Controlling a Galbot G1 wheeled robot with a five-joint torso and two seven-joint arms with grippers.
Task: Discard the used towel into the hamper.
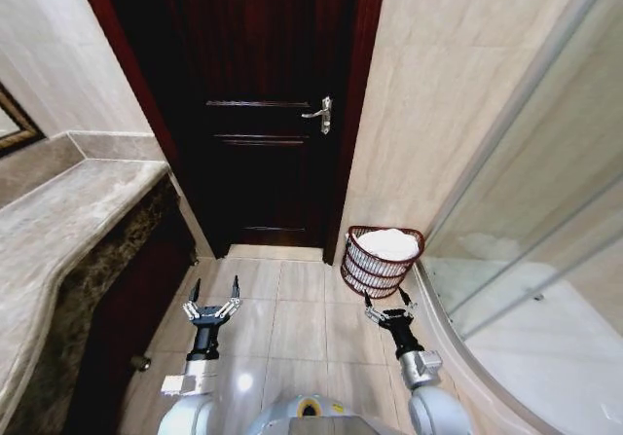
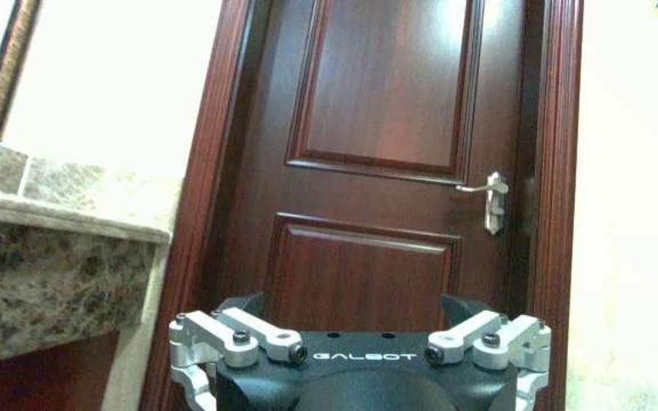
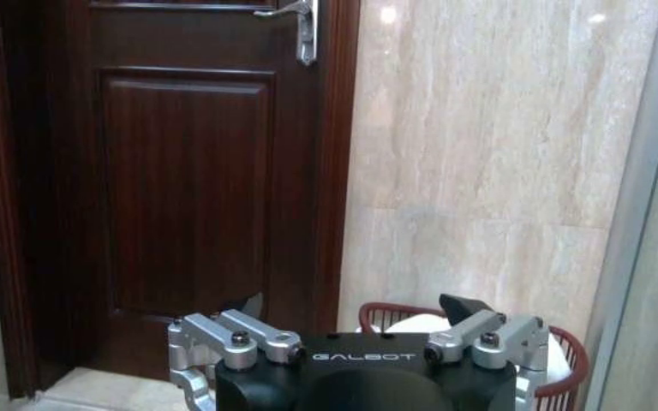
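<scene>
The hamper [image 1: 368,271], a small round reddish-brown ribbed basket, stands on the floor tiles in the corner between the door frame and the shower curb. A white towel [image 1: 391,244] lies bunched inside it, filling the top. My right gripper [image 1: 386,302] hangs open and empty just in front of the hamper, higher than its rim. In the right wrist view the hamper's rim [image 3: 571,358] and a bit of the towel [image 3: 418,324] show behind the gripper body. My left gripper [image 1: 215,288] is open and empty over the tiles further left, pointing at the door.
A dark wooden door [image 1: 263,114] with a metal handle [image 1: 321,114] stands shut straight ahead. A marble counter [image 1: 68,221] runs along the left. A curved glass shower enclosure [image 1: 526,260] bounds the right. Tiled floor [image 1: 297,323] lies between the arms.
</scene>
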